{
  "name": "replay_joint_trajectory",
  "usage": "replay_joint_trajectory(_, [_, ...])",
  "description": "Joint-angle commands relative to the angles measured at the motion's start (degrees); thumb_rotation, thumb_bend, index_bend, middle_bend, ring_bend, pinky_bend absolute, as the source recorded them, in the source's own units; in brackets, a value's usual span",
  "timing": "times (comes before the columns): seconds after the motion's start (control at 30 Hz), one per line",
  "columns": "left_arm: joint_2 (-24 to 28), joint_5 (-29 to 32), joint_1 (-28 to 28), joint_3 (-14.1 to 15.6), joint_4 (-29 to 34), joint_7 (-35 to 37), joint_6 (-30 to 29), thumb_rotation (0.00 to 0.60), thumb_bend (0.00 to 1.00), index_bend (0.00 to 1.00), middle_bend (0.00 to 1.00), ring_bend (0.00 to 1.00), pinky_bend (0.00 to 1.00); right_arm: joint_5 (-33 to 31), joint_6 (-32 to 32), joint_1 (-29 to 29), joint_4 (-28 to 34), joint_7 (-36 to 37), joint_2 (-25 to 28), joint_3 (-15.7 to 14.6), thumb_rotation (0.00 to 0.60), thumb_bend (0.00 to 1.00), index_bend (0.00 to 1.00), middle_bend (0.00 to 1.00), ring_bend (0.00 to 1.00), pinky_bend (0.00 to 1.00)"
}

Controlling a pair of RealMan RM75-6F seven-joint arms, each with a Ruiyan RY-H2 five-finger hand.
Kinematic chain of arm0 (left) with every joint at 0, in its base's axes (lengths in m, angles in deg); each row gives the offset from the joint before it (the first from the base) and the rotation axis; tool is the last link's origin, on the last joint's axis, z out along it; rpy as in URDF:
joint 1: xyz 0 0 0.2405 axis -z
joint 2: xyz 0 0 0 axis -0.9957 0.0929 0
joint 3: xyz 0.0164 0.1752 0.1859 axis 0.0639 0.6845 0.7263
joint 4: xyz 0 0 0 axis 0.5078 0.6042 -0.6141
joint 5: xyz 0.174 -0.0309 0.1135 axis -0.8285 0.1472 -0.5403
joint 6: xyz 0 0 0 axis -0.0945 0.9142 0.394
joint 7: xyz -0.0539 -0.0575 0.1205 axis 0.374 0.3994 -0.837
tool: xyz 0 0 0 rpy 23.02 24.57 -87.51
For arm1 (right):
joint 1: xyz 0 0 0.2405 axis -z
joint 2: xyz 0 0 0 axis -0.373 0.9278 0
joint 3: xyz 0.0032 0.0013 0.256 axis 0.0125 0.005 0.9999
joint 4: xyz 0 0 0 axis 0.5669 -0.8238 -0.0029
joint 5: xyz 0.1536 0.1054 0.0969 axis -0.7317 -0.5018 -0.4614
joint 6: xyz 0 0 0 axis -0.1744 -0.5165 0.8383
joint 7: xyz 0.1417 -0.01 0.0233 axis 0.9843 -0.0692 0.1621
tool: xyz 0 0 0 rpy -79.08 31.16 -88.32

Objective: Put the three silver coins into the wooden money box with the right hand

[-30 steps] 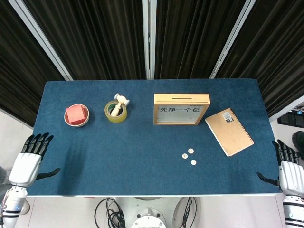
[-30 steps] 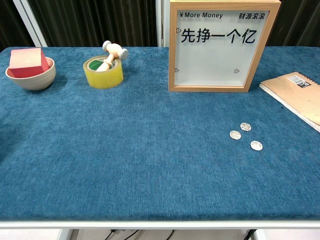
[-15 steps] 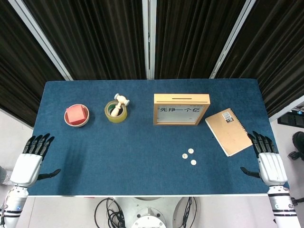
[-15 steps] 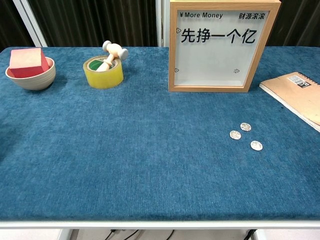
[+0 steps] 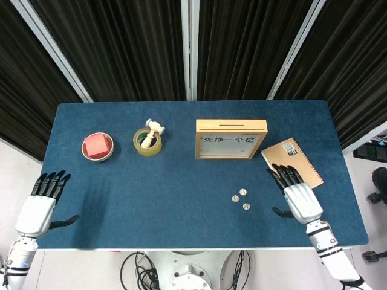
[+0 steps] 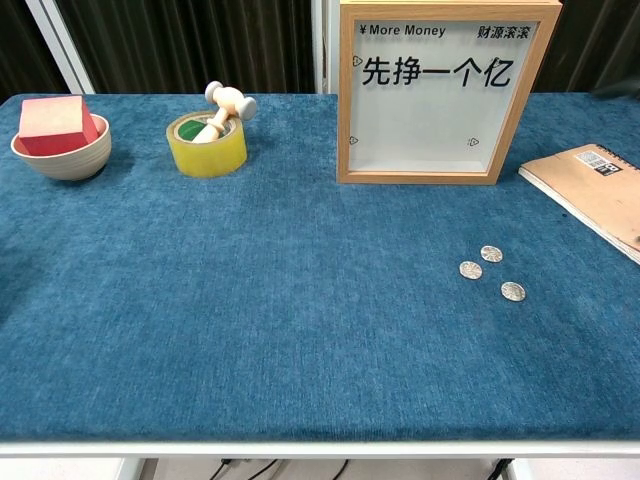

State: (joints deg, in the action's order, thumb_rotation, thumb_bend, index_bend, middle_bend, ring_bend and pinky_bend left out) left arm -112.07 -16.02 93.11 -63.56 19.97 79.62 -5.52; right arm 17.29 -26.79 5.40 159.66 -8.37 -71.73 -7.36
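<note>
Three silver coins [image 5: 241,198] [image 6: 491,272] lie close together on the blue cloth, in front of the wooden money box [image 5: 231,139] [image 6: 444,92], which stands upright with a slot in its top edge. My right hand [image 5: 298,196] hovers over the table to the right of the coins, fingers spread, holding nothing. My left hand [image 5: 40,203] stays at the table's front left corner, fingers apart and empty. Only the right hand's fingertips show in the chest view, at its right edge.
A brown spiral notebook [image 5: 292,167] [image 6: 596,187] lies just beyond my right hand. A yellow tape roll [image 5: 147,141] [image 6: 207,143] with a small wooden mallet on it and a bowl [image 5: 97,147] [image 6: 60,145] holding a red block stand at the back left.
My right hand has moved from the table's right edge inward, leftward over the cloth towards the coins. The left hand and the coins have not moved.
</note>
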Motion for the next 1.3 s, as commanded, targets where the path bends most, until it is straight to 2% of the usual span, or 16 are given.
replay_joint_trajectory(0.03, [0.0,0.4,0.0,0.0,0.0,-0.1,0.3,0.466,0.02,0.01,0.00,0.00,0.00,-1.6,3.8,-2.7,-1.6,-1.7,-3.0,-0.3,0.600,0.06,0.04,0.00,0.00,0.00])
replay_joint_trajectory(0.23, [-0.3,1.0,-0.1,0.0,-0.6,0.5,0.7,0.469,0.02,0.01,0.00,0.00,0.00,-3.5,4.0,-3.9,-4.2,-3.7,-8.7,-0.2,0.600,0.09,0.11,0.00,0.00,0.00])
replay_joint_trajectory(0.43, [-0.2,1.3,-0.2,0.0,-1.5,1.7,0.7,0.467,0.02,0.01,0.00,0.00,0.00,-4.5,3.5,-4.5,-6.8,-5.2,-12.0,-0.4,0.600,0.15,0.17,0.00,0.00,0.00])
replay_joint_trajectory(0.8, [0.3,1.7,-0.3,-0.1,-2.8,3.9,0.7,0.468,0.02,0.01,0.00,0.00,0.00,-6.6,6.5,-6.5,-8.9,-4.6,-13.0,-1.1,0.600,0.21,0.34,0.00,0.00,0.00])
replay_joint_trajectory(1.3, [0.4,2.1,-0.3,-0.2,-3.9,5.6,1.1,0.486,0.03,0.01,0.00,0.00,0.00,-7.9,7.3,-7.5,-12.9,-3.3,-16.6,-2.1,0.600,0.24,0.35,0.00,0.00,0.00])
